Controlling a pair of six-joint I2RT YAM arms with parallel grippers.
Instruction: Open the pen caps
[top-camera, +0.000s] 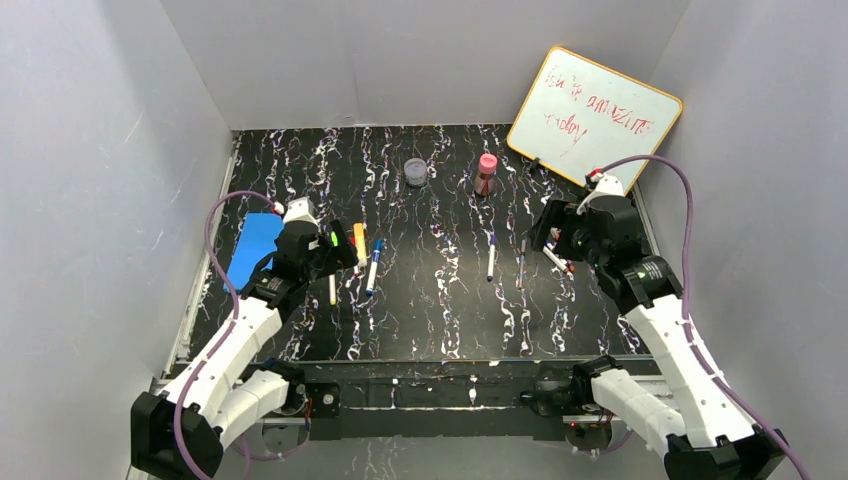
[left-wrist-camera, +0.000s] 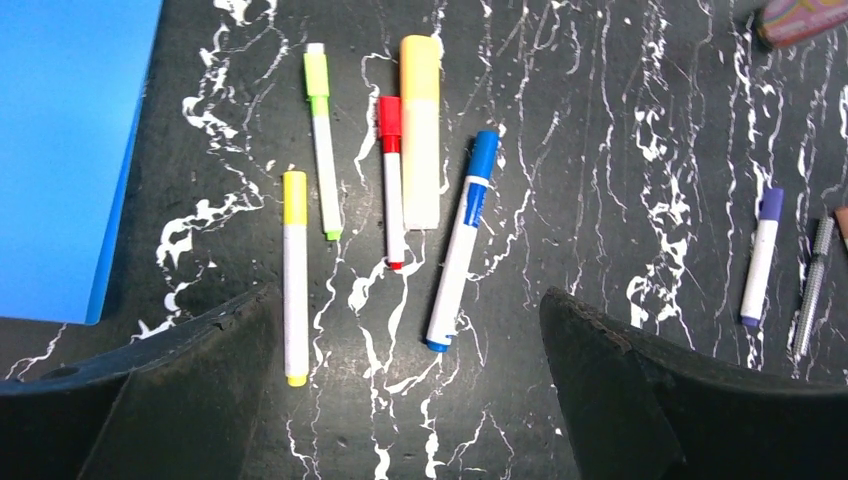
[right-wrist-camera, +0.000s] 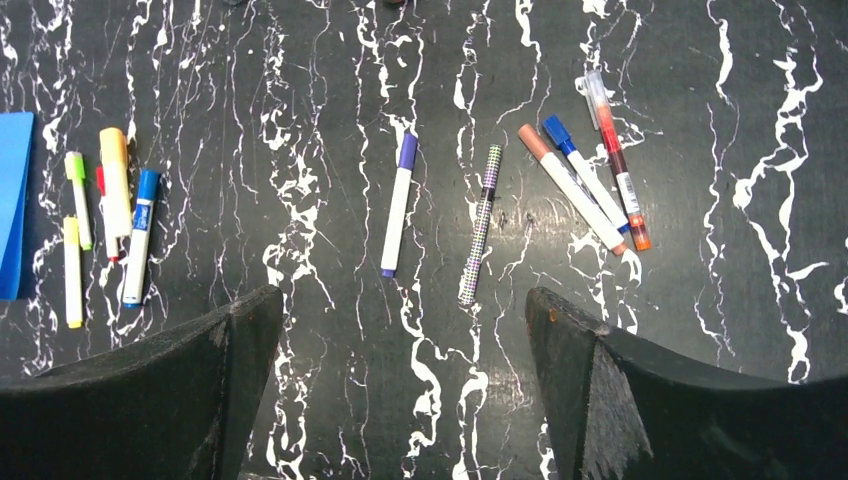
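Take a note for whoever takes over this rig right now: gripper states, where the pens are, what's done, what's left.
Left gripper: open, empty, above the left group: yellow-capped pen, green-capped pen, red-capped pen, orange highlighter, blue-capped pen.
Right gripper: open, empty, above the purple-capped pen and patterned pen mid-table; brown-capped pen, second blue-capped pen and red-orange pen lie nearer the right arm.
Done: nothing; every cap looks on.
Left: uncap them all.
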